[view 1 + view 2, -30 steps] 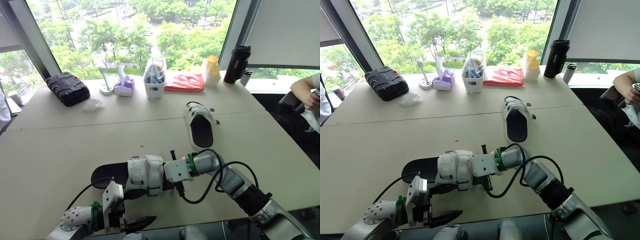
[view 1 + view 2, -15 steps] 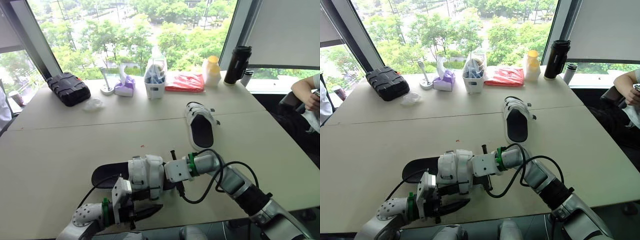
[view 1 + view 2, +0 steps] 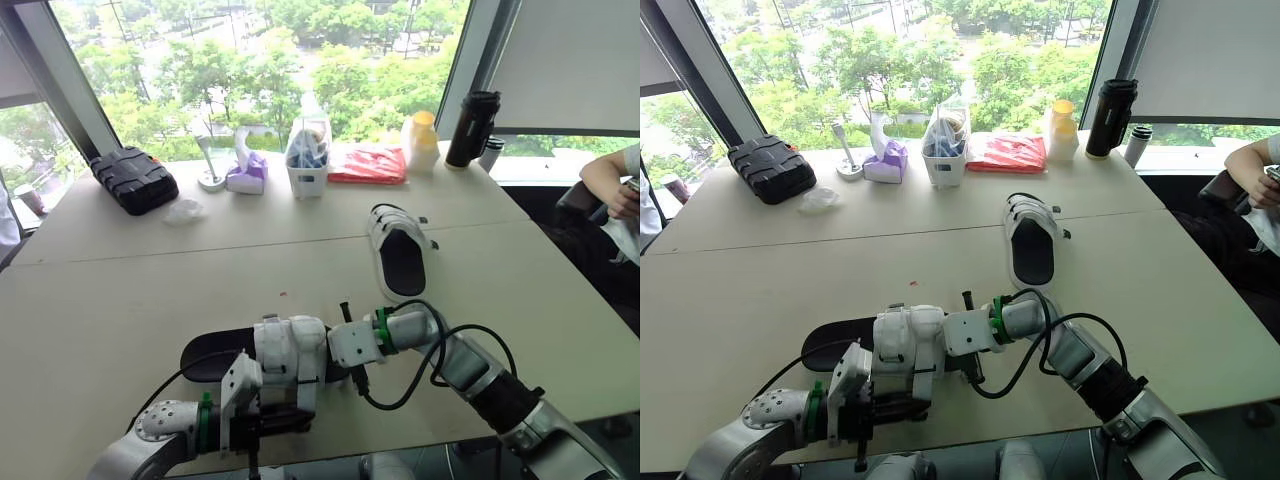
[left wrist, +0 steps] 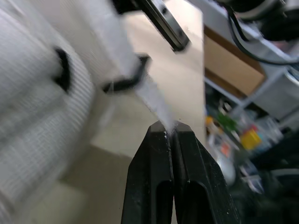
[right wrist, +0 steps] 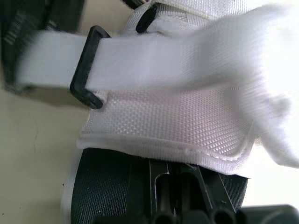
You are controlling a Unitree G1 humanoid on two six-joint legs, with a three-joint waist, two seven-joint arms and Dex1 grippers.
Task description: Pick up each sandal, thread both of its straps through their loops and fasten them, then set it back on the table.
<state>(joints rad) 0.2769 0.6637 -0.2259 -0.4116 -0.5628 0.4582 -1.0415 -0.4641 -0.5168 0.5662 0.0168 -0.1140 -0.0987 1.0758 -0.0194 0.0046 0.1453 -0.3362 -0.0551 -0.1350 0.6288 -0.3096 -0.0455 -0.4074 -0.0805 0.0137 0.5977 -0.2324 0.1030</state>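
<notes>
Sandal (image 3: 215, 352) lies near the table's (image 3: 120, 290) front edge, long axis across me, heel left, toe right; my left fingers (image 4: 170, 140) pinch its strap (image 4: 156, 105) tip; right fingers (image 5: 175, 189) sit at the toe, whether clamped I cannot tell.

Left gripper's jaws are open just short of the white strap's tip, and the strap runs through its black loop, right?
Not open: in the left wrist view the jaws of the left gripper are shut on the tip of the white strap. The strap does run through its black loop.
</notes>
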